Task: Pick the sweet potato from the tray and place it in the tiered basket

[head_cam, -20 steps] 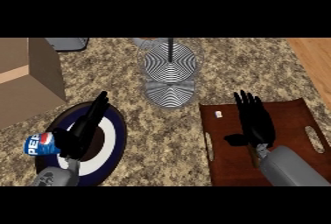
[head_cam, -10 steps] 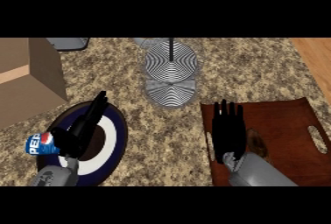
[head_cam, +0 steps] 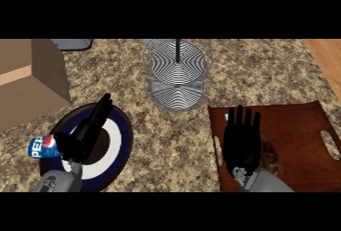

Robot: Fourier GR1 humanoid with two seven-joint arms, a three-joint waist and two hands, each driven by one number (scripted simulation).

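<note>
Sweet potato (head_cam: 270,152) lies on the brown tray (head_cam: 300,131), mostly in view just right of my right hand (head_cam: 241,140); only its left edge is hidden. That right hand is flat and spread, fingers straight and pointing away from me, palm down over the tray's left half; it curls round nothing that I can see.

My left hand (head_cam: 85,133) is also spread, fingers straight, stretched over the plate (head_cam: 118,135), holding nothing.

Counting: 1 sweet potato, 1 tray with a slot handle on its right side, 1 dark blue plate with a white ring and a dark centre, 1 can (head_cam: 44,147), 1 tiered basket (head_cam: 177,74) of wire mesh with a thin central post, and 1 cardboard box (head_cam: 30,81) at the left edge. A grey object (head_cam: 70,43) sits at the top left, too cut off to name.

The can is blue with a red, white and blue logo and reads "PEPSI"; it lies just left of the plate, beside my left wrist.

All of this rests on a speckled granite counter (head_cam: 166,140) in beige and brown. A strip of orange wood (head_cam: 328,58) shows at the upper right.
</note>
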